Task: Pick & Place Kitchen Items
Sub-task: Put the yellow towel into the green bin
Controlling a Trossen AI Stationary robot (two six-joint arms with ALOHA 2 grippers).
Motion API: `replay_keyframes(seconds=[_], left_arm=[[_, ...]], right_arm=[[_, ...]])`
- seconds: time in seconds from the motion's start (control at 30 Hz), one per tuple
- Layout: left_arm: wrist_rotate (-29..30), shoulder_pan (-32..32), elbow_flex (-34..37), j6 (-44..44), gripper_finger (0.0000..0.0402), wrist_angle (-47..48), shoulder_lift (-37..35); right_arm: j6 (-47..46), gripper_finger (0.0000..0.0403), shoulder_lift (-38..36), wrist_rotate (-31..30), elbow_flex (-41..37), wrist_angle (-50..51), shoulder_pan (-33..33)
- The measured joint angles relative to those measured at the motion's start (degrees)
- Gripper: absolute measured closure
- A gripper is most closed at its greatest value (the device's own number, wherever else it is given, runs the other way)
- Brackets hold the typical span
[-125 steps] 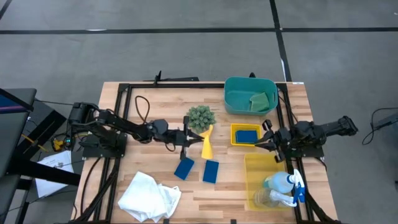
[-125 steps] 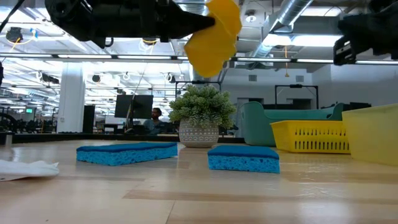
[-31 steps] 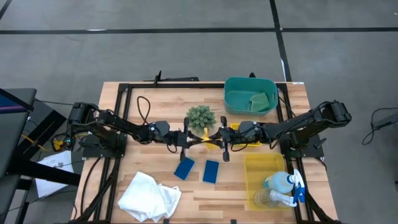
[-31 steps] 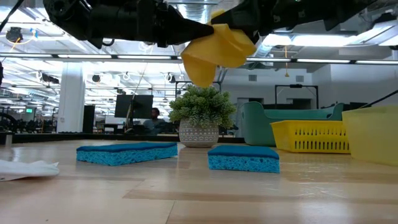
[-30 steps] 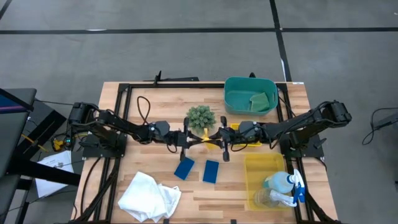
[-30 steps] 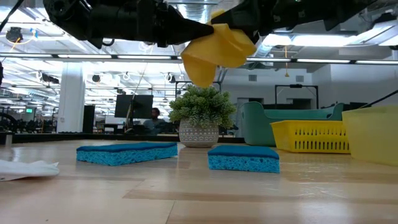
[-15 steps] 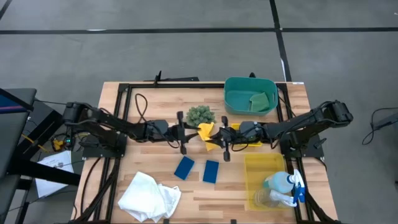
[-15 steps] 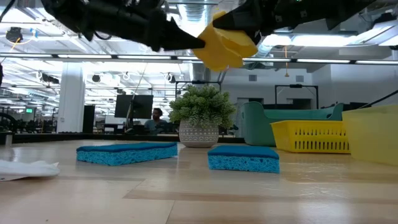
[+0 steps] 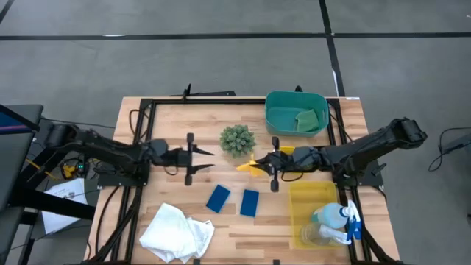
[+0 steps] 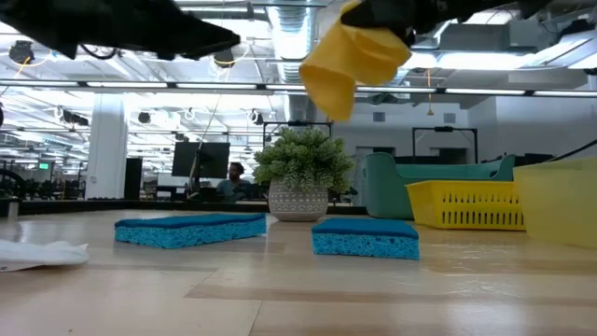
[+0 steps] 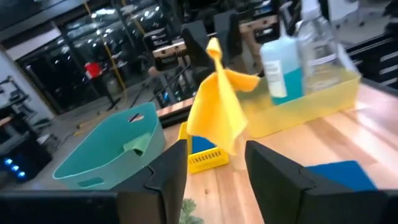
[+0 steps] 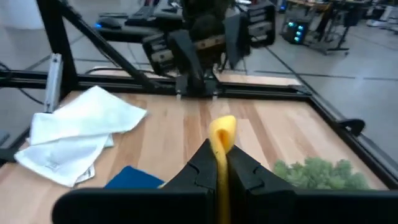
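Yellow cloth (image 9: 248,166) pinched in closed right claw (image 9: 259,165), no readable writing.

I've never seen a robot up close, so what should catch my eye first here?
A floppy yellow cloth dangles in mid-air, pinched in the right gripper above the table's middle. Facing it, the left gripper hovers empty with its fingers apart. Below, two blue sponges lie beside a crumpled white cloth.

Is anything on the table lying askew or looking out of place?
The white cloth lies crumpled at the table's front left edge. The spray bottle stands upright in the yellow bin. A yellow cloth dangles from the right end effector, above the table.
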State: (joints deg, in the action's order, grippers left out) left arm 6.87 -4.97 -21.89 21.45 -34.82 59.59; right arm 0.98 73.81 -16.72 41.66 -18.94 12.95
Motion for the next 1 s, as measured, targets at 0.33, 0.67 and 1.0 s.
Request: replay_keyframes(seconds=[0.33,0.67,1.0], left_arm=[[-1.29,0.67,7.84,-0.53,0.0269,-3.78,-7.50],[-1.19,5.24,10.71,-0.67,0.0338,-0.35,-9.38],[-6.99,9.96,13.55,-2.23,0.0393,11.67,-20.45]], right_arm=[[-1.69,0.0401,-3.41,-6.20,0.08,6.08,4.25],[-3.02,0.0401,-5.47,-11.11,0.01,10.19,7.82],[-2.98,0.0401,-5.74,-12.12,0.01,10.65,8.79]])
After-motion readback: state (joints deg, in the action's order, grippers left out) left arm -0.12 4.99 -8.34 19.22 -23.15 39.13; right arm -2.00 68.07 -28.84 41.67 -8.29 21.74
